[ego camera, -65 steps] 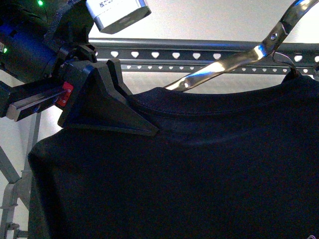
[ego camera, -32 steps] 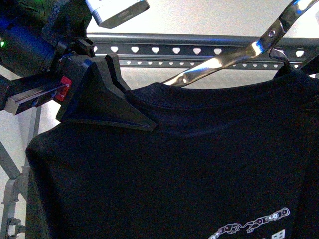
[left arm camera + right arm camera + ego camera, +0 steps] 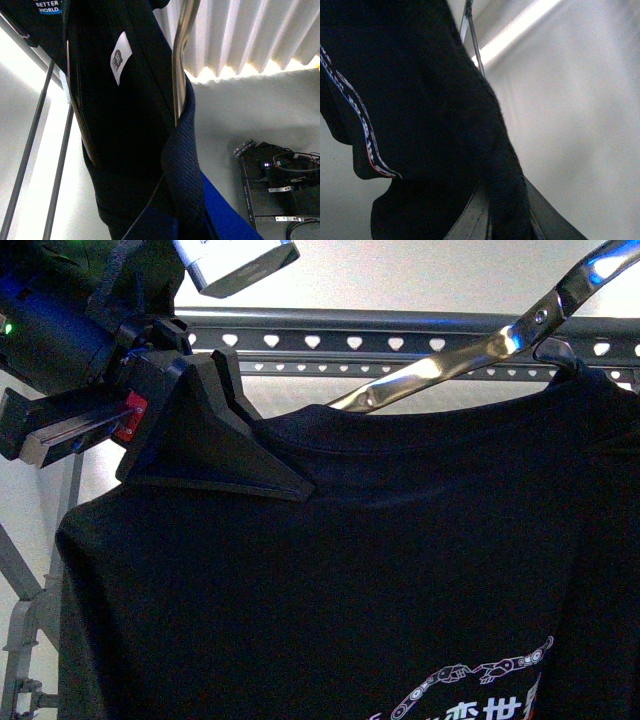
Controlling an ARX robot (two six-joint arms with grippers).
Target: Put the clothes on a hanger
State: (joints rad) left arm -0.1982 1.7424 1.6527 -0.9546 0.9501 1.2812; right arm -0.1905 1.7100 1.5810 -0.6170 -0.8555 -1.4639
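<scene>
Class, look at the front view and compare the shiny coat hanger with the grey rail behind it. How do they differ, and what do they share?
Finish: the coat hanger is mirror-bright, while the rail is dull dark grey.
Pose: the coat hanger slants up to the right, while the rail runs level across the view.
Surface: the rail has rows of heart-shaped holes, while the coat hanger's arm is nearly plain.
Shared: both look like metal and show above the T-shirt.
</scene>
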